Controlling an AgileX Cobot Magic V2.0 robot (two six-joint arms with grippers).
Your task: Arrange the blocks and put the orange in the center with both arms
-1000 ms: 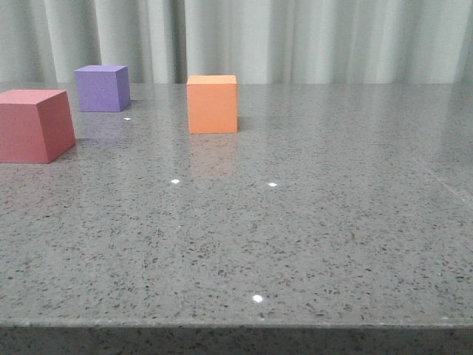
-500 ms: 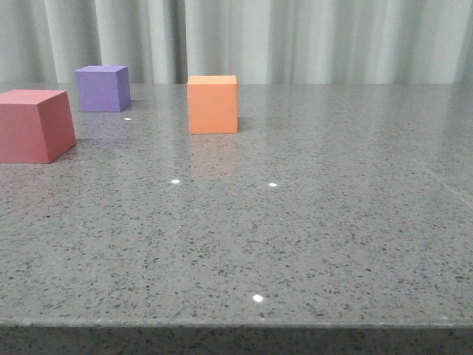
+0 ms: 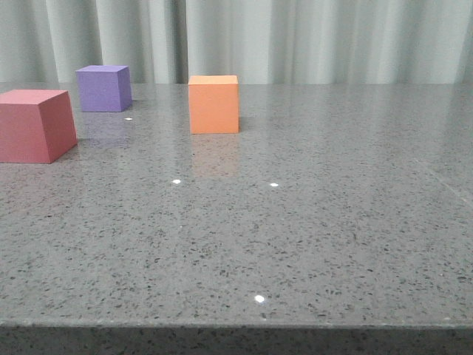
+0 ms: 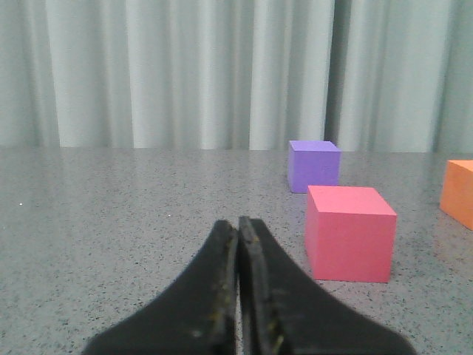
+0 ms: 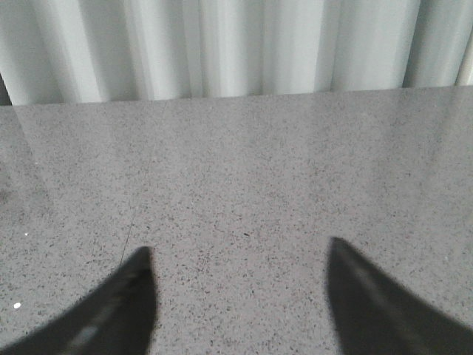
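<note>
Three cubes stand on the grey speckled table [image 3: 295,222]. The orange cube [image 3: 213,104] sits at the back, left of centre. The purple cube [image 3: 104,88] is further left and farther back. The red-pink cube [image 3: 34,125] is nearest, at the left edge of the front view. Neither arm shows in the front view. The left wrist view shows my left gripper [image 4: 238,224] shut and empty, short of the red-pink cube [image 4: 349,232], with the purple cube [image 4: 314,165] behind it and the orange cube [image 4: 460,192] at the frame edge. My right gripper [image 5: 238,254] is open over bare table.
A pale pleated curtain [image 3: 295,41] hangs behind the table's far edge. The table's front edge [image 3: 236,324] runs across the bottom of the front view. Small light reflections dot the surface.
</note>
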